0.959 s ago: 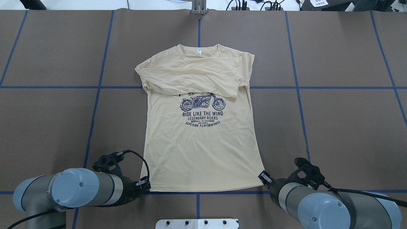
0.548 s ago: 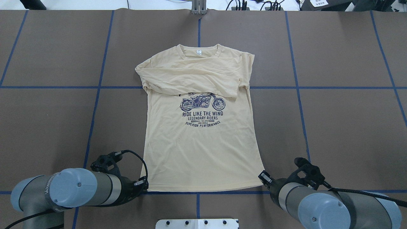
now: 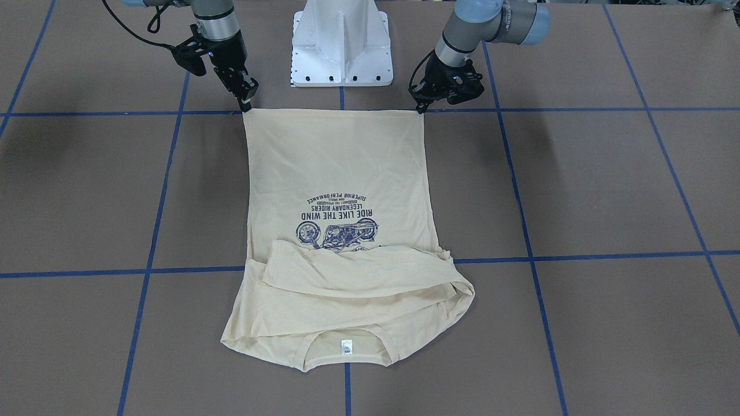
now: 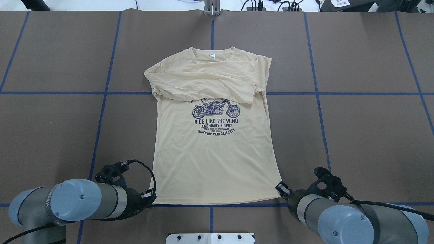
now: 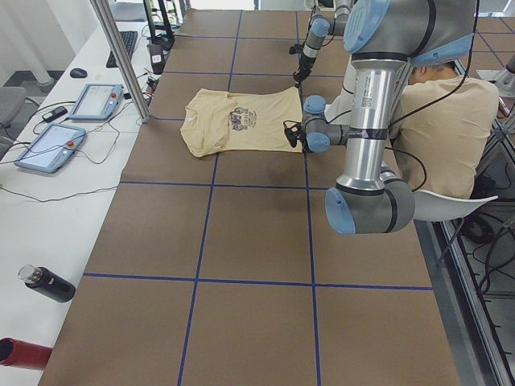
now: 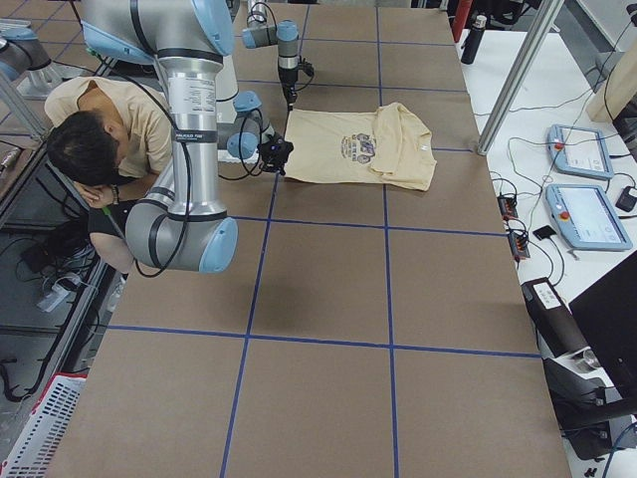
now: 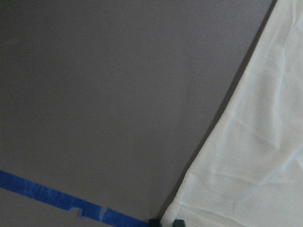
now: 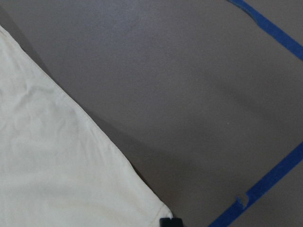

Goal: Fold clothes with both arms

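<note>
Surface: brown table (image 4: 356,135) gridded with blue tape lines (image 4: 101,118); white pedestal base (image 3: 341,46) at the robot's edge.

Left gripper (image 3: 418,107): tips down at the near hem corner on its own side; the wrist view shows only the tip ends against the cloth edge, so grip cannot be told.

Right gripper (image 3: 245,105): likewise set at the opposite hem corner; jaws shut, possibly pinching the thin hem.

T-shirt (image 4: 210,162): flat at table centre, front up, print (image 4: 216,117) showing, collar and neck label (image 4: 212,56) on the far side, both sleeves (image 4: 203,84) folded across the chest.

Step, judged: seizing the hem corners for the bottom-to-top fold.

Next move calls for: firm pinches on both corners, then an even, matched lift and carry toward the collar, keeping the hem taut.
</note>
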Available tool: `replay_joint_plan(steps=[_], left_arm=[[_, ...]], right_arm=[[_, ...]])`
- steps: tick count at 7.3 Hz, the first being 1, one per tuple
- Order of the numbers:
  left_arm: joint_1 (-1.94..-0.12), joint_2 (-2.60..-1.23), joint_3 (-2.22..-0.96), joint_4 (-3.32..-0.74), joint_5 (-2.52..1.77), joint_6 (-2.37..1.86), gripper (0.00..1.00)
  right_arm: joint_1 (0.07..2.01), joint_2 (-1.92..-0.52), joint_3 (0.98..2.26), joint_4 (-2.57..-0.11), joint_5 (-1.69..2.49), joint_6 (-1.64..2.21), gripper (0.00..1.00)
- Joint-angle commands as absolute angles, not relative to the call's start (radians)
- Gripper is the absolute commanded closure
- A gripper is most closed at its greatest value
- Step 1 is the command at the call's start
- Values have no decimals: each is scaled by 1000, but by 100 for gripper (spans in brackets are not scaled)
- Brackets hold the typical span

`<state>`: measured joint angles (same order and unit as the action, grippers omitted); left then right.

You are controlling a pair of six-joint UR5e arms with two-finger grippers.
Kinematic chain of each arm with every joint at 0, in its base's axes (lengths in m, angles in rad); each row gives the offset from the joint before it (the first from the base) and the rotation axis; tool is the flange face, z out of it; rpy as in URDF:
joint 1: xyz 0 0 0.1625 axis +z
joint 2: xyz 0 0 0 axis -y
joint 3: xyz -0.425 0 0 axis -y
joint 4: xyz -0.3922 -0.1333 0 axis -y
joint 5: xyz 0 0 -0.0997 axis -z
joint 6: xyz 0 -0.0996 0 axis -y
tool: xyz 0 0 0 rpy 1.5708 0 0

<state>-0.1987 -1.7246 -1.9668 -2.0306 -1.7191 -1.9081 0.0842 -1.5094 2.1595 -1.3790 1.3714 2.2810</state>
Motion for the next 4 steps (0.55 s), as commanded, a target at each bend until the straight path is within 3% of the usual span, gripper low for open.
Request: replay_joint_plan(steps=[1, 4], left_arm=[[-199, -1709, -2002, -2029, -1723, -1908, 100], [-198, -1697, -2058, -2028, -1727, -1910, 100]], right_arm=[[84, -1509, 2160, -1379, 1371, 2281, 100], [91, -1511, 2186, -1379, 1373, 2281, 100]])
